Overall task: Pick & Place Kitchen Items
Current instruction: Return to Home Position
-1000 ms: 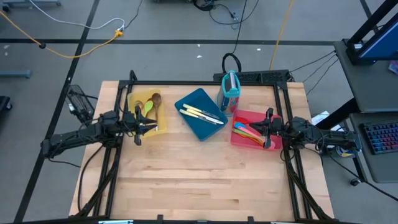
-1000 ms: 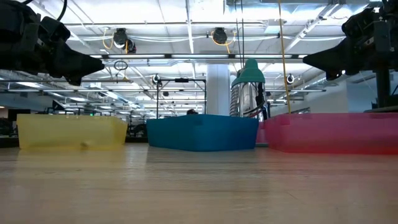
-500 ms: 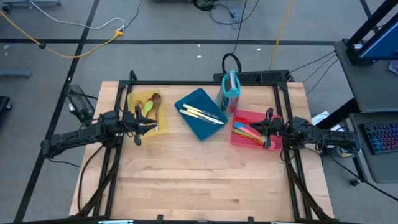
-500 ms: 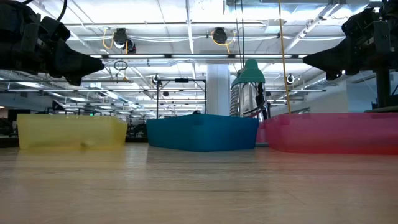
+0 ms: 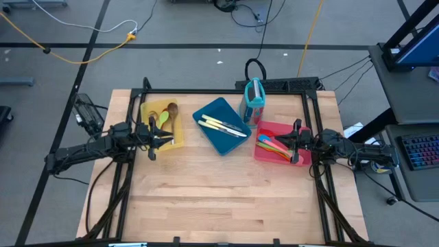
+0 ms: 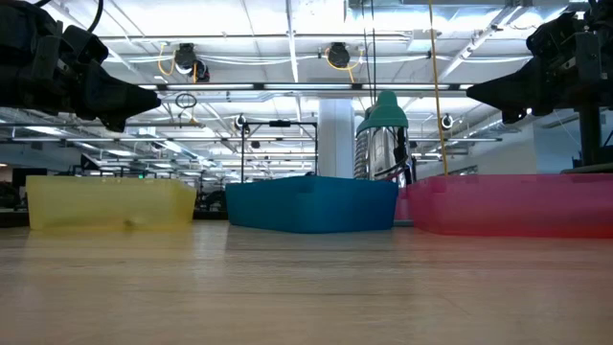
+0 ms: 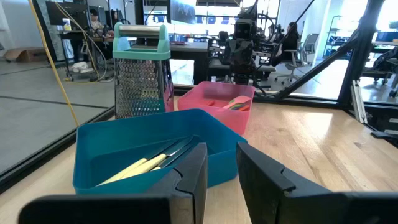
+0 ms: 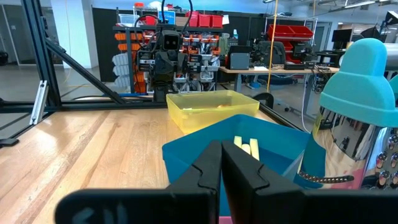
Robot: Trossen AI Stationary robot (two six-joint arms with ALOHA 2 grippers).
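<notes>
Nothing has moved in the last second: both arms sit parked, so I judge the sorting finished.
My left hand is slightly open and empty, my right hand closed on nothing; the utensils lie in their trays.

Left tray, middle tray, right tray in row; grater behind; utensils inside each.

no legible text, label or number in view
</notes>
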